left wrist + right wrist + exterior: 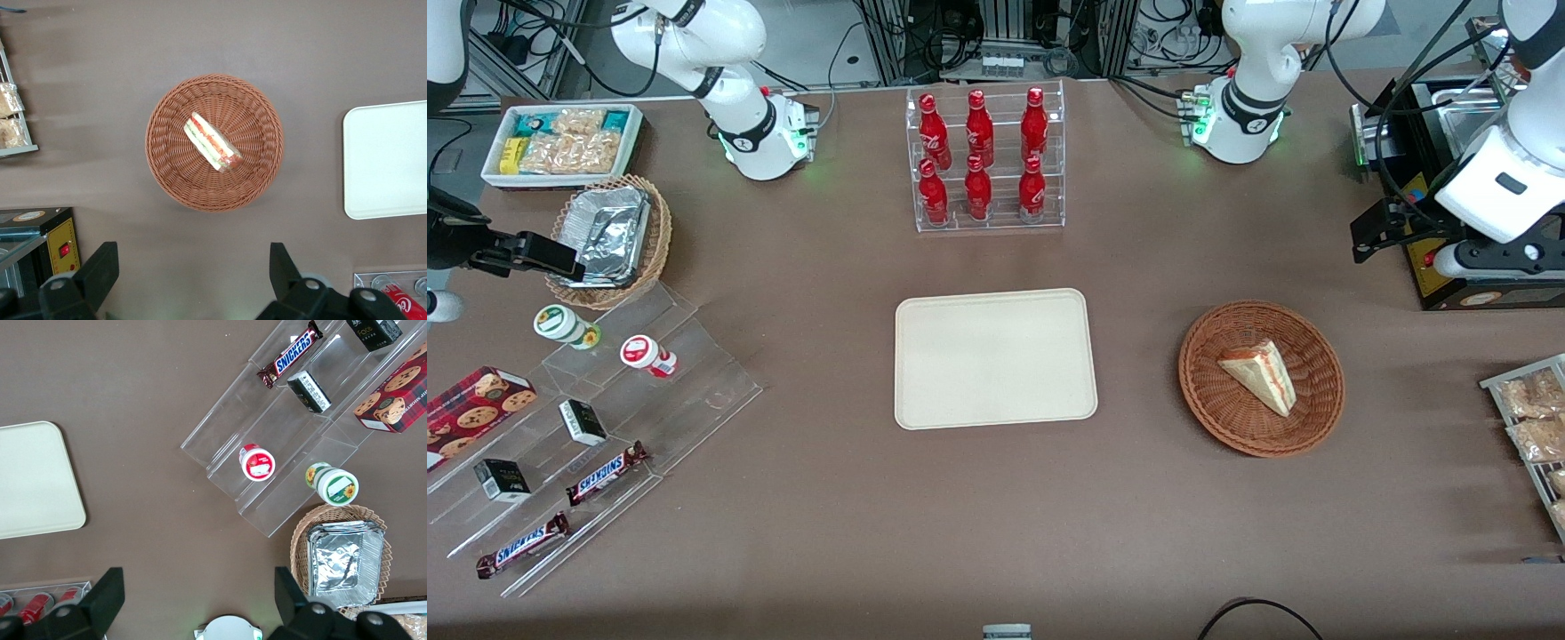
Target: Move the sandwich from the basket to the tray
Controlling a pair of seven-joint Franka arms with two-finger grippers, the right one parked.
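Observation:
The sandwich (1258, 375) (210, 141), a pale bread wedge with red and green filling, lies in the round reddish-brown basket (1209, 409) (167, 167). Beside the basket, toward the parked arm's end, the cream tray (994, 358) (387, 160) (33, 480) sits flat with nothing on it. My left gripper (1362, 236) (193, 267) hangs high over the table, farther from the front camera than the basket and a little toward the working arm's end. Its fingers (100, 267) stand wide open with nothing between them, and bare table shows below.
A clear rack of red bottles (985, 160) stands farther back than the tray. A black and yellow box (1432, 267) and a wire rack of snack packets (1529, 427) flank the basket. Acrylic steps with snacks (605, 400), a tan basket with foil tray (609, 236) and a white bin (560, 142) lie toward the parked arm's end.

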